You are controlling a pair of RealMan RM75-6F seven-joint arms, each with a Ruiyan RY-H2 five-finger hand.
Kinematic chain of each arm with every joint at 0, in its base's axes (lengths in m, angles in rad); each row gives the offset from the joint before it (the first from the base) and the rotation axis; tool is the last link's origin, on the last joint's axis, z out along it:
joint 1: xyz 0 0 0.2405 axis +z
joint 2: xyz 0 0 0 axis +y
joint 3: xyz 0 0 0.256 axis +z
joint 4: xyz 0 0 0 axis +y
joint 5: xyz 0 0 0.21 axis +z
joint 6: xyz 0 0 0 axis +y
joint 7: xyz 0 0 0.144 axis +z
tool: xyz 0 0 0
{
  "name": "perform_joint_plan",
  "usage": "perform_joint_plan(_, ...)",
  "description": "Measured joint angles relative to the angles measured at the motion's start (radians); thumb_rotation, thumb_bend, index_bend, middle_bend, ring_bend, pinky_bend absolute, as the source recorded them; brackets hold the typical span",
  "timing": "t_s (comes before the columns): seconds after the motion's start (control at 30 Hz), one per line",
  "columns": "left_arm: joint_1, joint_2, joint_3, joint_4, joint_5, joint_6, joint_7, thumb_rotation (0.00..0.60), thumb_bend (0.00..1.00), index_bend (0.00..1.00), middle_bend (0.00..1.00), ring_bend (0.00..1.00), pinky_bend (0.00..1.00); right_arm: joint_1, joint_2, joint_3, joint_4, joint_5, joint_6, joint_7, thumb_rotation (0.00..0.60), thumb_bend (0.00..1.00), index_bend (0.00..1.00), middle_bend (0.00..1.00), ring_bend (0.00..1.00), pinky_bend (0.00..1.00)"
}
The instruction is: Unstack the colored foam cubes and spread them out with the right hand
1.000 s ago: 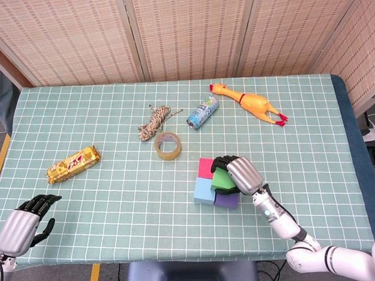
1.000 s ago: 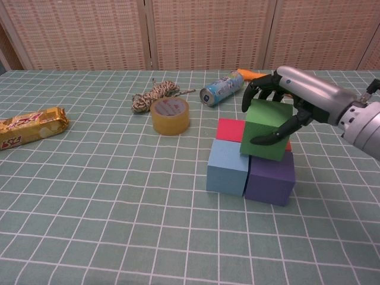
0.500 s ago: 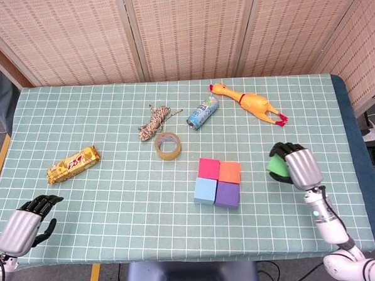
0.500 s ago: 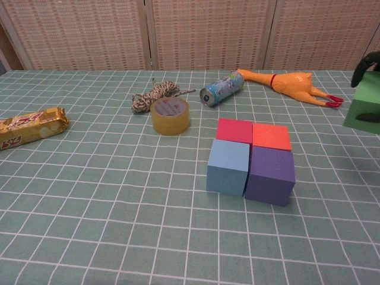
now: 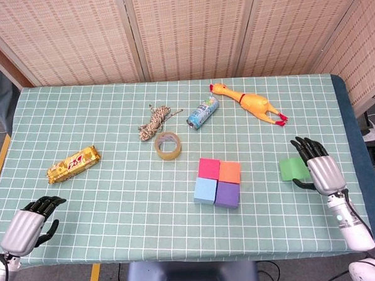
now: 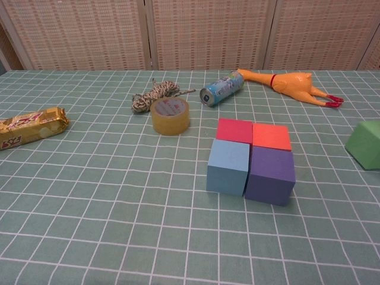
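The green foam cube (image 5: 293,168) (image 6: 366,144) lies on the table at the right, apart from the others. My right hand (image 5: 319,166) is just right of it with fingers spread and holds nothing; the chest view does not show it. Four cubes sit together in a flat square: pink (image 5: 208,168) (image 6: 234,130), orange (image 5: 230,171) (image 6: 271,136), light blue (image 5: 204,190) (image 6: 228,166) and purple (image 5: 227,194) (image 6: 271,174). My left hand (image 5: 27,222) hovers above the near left table edge, fingers half open, with nothing in it.
A roll of tape (image 5: 168,146), a bundle of rope (image 5: 156,122), a small can (image 5: 202,112) and a rubber chicken (image 5: 249,102) lie behind the cubes. A snack bar (image 5: 73,163) is at the left. The table's right edge (image 5: 353,144) is close to my right hand.
My right hand lifted the green cube off the stack, carried it to the right, set it down and let go. The left hand barely moved.
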Motion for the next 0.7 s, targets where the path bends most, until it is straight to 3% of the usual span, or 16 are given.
perform_joint_plan(0.2,0.000,0.001,0.001,-0.001,0.001,0.000,0.003,0.600,0.49,0.25,0.27,0.24,0.44,-0.008,-0.004,-0.022,-0.029,-0.057,0.034,0.049,0.600,0.11,0.01,0.00,0.00,0.04)
perform_joint_plan(0.27,-0.001,0.000,0.001,-0.001,0.001,-0.004,0.006,0.600,0.49,0.25,0.27,0.24,0.44,-0.007,-0.005,-0.036,-0.038,-0.086,0.039,0.067,0.600,0.11,0.04,0.07,0.02,0.09)
perform_joint_plan(0.37,-0.002,0.001,0.002,-0.003,-0.002,-0.011,0.011,0.600,0.49,0.25,0.27,0.24,0.44,-0.002,0.001,-0.067,-0.056,-0.129,0.030,0.076,0.600,0.11,0.08,0.22,0.13,0.21)
perform_joint_plan(0.7,-0.001,0.004,0.000,-0.006,-0.005,-0.008,0.011,0.600,0.49,0.26,0.27,0.25,0.44,0.050,0.001,-0.097,-0.099,-0.083,-0.164,0.076,0.600,0.11,0.13,0.31,0.18,0.26)
